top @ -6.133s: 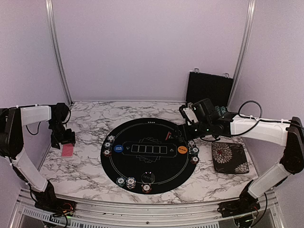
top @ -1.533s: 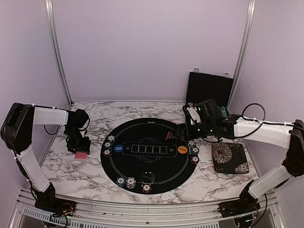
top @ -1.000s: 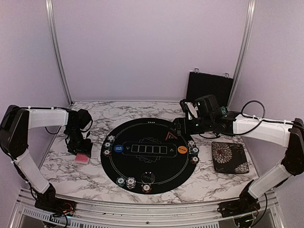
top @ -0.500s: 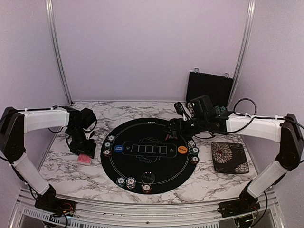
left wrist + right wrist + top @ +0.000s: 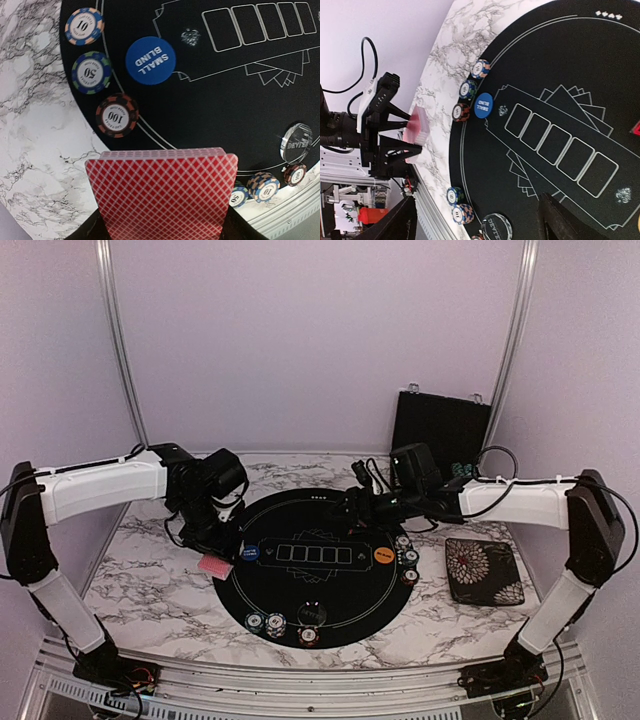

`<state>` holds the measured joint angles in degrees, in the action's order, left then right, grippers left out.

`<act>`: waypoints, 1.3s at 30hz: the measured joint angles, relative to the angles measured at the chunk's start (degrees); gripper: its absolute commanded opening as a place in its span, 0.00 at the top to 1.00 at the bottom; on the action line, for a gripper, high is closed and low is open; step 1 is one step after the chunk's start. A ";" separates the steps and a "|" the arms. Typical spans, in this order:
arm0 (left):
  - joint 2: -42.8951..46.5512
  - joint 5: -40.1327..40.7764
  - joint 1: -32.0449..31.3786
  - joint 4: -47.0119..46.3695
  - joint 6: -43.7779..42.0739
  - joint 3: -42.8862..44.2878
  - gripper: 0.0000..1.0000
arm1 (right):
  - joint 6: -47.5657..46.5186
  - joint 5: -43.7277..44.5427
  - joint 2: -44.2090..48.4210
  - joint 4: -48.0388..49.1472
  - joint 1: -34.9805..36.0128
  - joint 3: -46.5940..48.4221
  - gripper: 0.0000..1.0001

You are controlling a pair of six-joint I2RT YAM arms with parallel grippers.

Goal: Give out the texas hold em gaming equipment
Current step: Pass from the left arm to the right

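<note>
Between the fingers of the left hand [image 5: 210, 550], a deck [image 5: 162, 192] of red-backed cards, gripped by its lower corners, at the left rim of the round black mat [image 5: 330, 585]. Right hand [image 5: 480, 222] out over the far part of the mat, fingers spread wide, nothing between them.

Just beyond the deck in the left wrist view: the left chips [image 5: 91, 73], three stacks in a curve along the mat's edge, marked 10, 50 and 100. Just beside them, toward the centre, a blue button [image 5: 150, 60] lettered SMALL BLIND. At the near rim, a clear dealer button [image 5: 296, 143] and the near chips [image 5: 275, 625], three more stacks. At the right rim, the right chips [image 5: 408, 558] in a column beside an orange button [image 5: 383, 556]. Right of the mat and apart from it, a square floral pad [image 5: 480, 568]. Against the far wall, an upright black case [image 5: 440, 425]. From above, the left arm across the left chips, covering most of them.

Underneath, a white marble-pattern tabletop [image 5: 150, 590]. Around it, plain lilac walls [image 5: 320, 340] and two slanting metal posts [image 5: 119, 350].

Right fingertips lost against the dark mat from above. At the right margin of the right wrist view, a small red sliver [image 5: 636, 129], cut off, not identifiable. Orange button's lettering too small to read.
</note>
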<state>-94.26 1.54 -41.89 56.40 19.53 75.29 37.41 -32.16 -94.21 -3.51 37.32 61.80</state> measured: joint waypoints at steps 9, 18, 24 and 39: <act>-6.97 -0.63 -6.62 1.44 0.22 8.68 0.47 | 9.11 -6.91 -4.81 10.86 0.17 -1.92 0.24; -11.78 -2.84 -10.49 2.23 -0.07 13.73 0.47 | 18.34 -10.93 -10.12 22.25 1.38 -5.55 0.26; -13.66 -4.09 -12.17 2.49 -0.52 16.09 0.47 | 24.70 -13.05 -13.49 30.99 3.80 -5.84 0.27; -14.49 -4.55 -13.00 2.78 -0.92 18.73 0.47 | 32.54 -15.23 -15.76 41.57 7.19 -8.44 0.29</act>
<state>-108.75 -3.01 -54.89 59.18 18.61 94.02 69.95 -47.40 -109.97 38.06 44.51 53.36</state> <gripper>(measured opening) 0.674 0.724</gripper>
